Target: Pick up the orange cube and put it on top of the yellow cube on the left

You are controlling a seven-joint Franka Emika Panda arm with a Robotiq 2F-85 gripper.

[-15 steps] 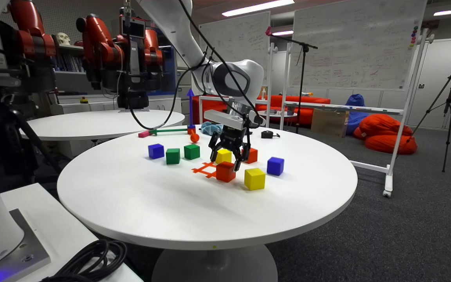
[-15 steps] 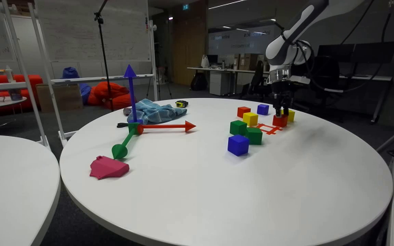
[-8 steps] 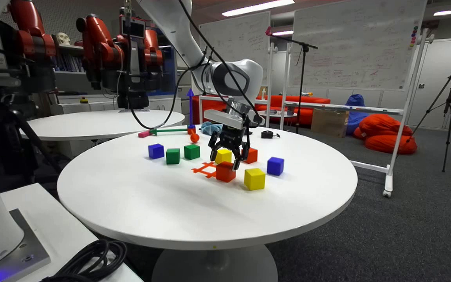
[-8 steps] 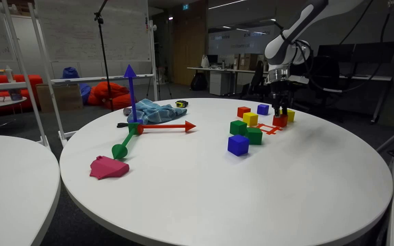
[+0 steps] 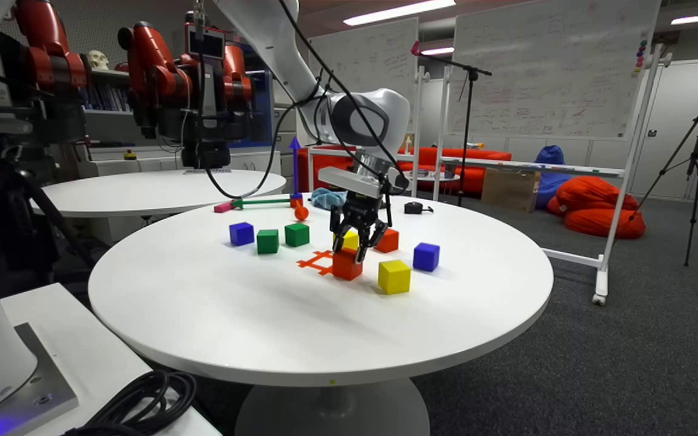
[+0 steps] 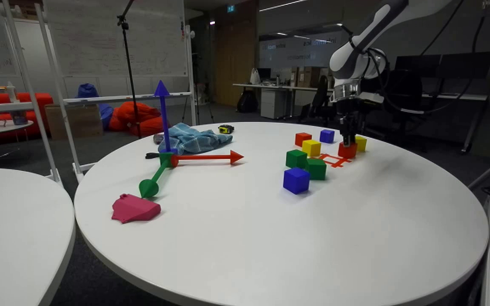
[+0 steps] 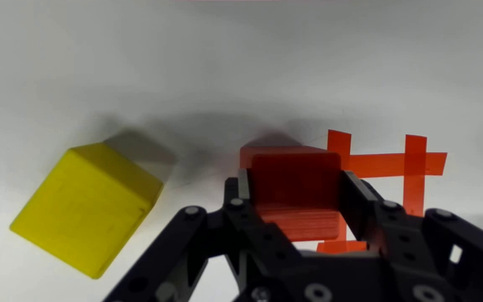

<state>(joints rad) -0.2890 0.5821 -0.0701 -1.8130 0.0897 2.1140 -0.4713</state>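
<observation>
The orange cube (image 7: pixel 304 226) fills the space between the fingers (image 7: pixel 243 184) of my gripper (image 7: pixel 293 181) in the wrist view, its upper face in dark shadow. Both pads press against its sides, so the gripper is shut on it. In an exterior view, the orange cube (image 5: pixel 347 265) appears to rest on the table at the edge of the flat red-orange strips, below the gripper (image 5: pixel 349 254). A yellow cube (image 7: pixel 86 209) sits to its left in the wrist view, apart from it and turned at an angle; this yellow cube (image 5: pixel 394 277) stands nearby. Another yellow cube (image 6: pixel 311 148) is partly hidden behind the gripper in an exterior view.
Red-orange strips (image 7: pixel 414 180) lie flat beside the gripped cube. Around it stand a red cube (image 5: pixel 387 240), a blue cube (image 5: pixel 426 257), two green cubes (image 5: pixel 268 241) and another blue cube (image 5: pixel 242 234). A three-arrow model (image 6: pixel 166 159) and blue cloth (image 6: pixel 194 138) lie farther off.
The fingers have closed from wide apart onto the orange cube. It has shifted very slightly with them, a little to the left in both exterior views. The other cubes have not moved.
</observation>
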